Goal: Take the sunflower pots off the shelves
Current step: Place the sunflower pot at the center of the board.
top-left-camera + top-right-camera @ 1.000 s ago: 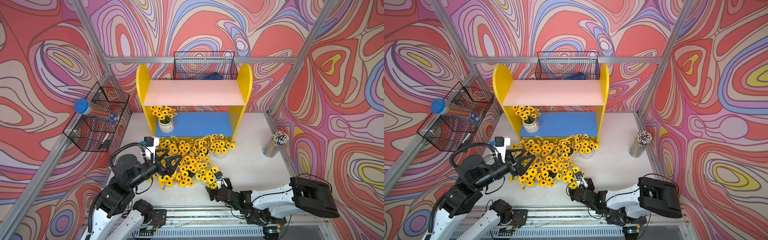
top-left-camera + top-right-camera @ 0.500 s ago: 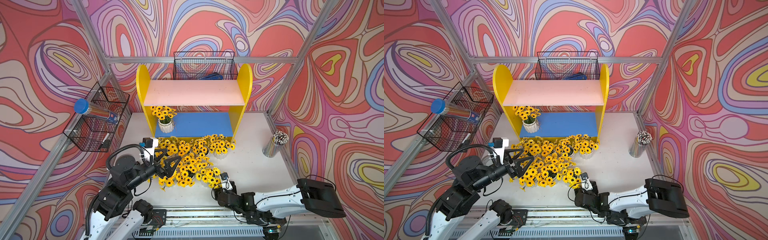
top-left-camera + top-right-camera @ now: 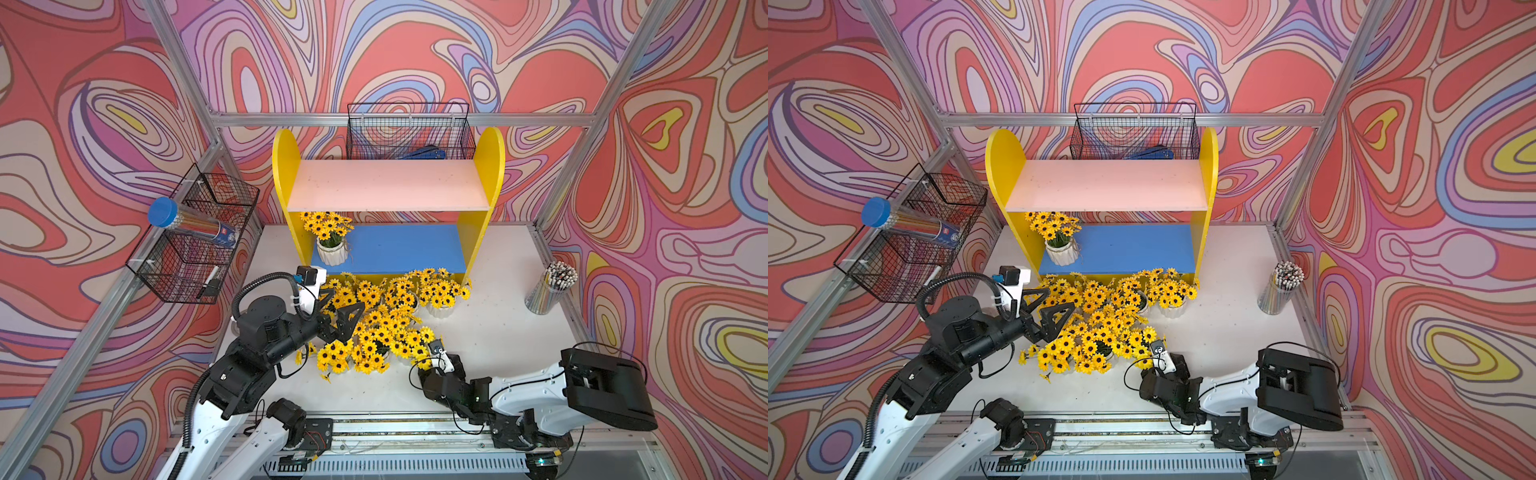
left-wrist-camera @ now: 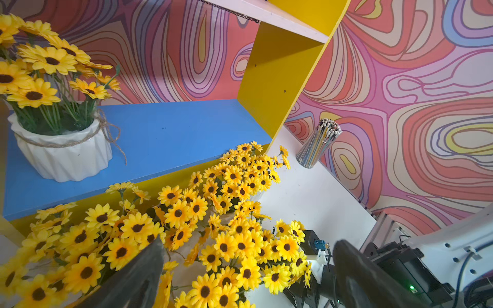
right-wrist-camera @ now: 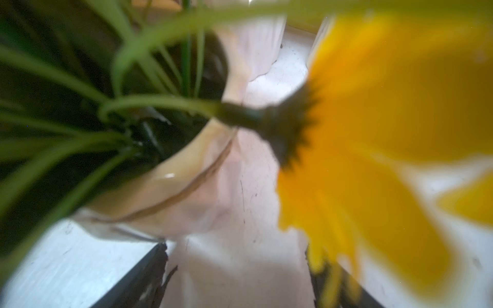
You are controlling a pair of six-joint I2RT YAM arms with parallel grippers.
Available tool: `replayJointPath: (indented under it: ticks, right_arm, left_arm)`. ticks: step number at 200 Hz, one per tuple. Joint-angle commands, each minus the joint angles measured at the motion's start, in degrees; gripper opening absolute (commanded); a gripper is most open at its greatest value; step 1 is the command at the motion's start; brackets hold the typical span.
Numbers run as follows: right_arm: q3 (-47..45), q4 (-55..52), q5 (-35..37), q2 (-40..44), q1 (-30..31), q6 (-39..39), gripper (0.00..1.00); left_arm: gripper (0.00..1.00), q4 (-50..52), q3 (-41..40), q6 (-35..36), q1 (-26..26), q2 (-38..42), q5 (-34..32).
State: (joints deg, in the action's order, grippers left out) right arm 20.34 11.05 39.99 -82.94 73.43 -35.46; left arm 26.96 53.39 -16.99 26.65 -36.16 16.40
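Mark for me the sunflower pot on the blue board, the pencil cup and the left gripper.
sunflower pot (image 3: 331, 253): in a top view, its white ribbed wall.
pencil cup (image 3: 547, 293): in a top view, its clear side.
left gripper (image 3: 348, 298): in a top view, midway between its fingertips.

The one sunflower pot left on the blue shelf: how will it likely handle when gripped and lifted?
The sunflower pot looks like glazed ribbed ceramic: probably rigid, somewhat slick, breakable if dropped. Its flowers spread wider than the pot, so they will likely flex and snag. The squat, broad base suggests it resists tipping.
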Motion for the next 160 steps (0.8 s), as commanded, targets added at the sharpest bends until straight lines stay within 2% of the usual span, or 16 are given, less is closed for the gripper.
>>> replayJointPath:
  ticks: [1,15,40,69,92,130,160]
  right_arm:
    - [0.9,3.2,-2.8,0.3,-1.3,3.6,0.83]
    - [2.1,-0.6,-3.9,0.7,-1.4,2.4,0.83]
    - [3.2,-11.4,-6.1,4.1,-1.3,-5.1,0.85]
    - [5.3,-28.8,-6.2,10.9,-1.2,-18.0,0.89]
    - [9.3,-39.9,-4.3,15.0,-1.1,-24.1,0.91]
    - [15.3,-54.6,5.8,18.8,-1.3,-27.1,0.95]
    - [14.5,-47.2,4.4,30.4,-8.5,-14.9,0.93]
  left_arm:
    - [1.0,-1.9,2.1,1.4,0.2,-1.0,-4.6]
    - [1.0,-0.4,3.8,0.8,0.2,-2.8,-9.4]
    - [1.0,3.7,7.3,-0.5,0.2,-6.5,-18.6]
    - [1.0,3.9,8.2,-1.9,0.0,-9.0,-25.1]
    - [1.0,4.5,8.6,-2.9,0.0,-12.1,-28.9]
    - [0.99,3.5,9.3,-3.0,-1.4,-17.2,-32.1]
    - [0.93,-0.5,9.2,-0.1,-6.2,-21.8,-28.5]
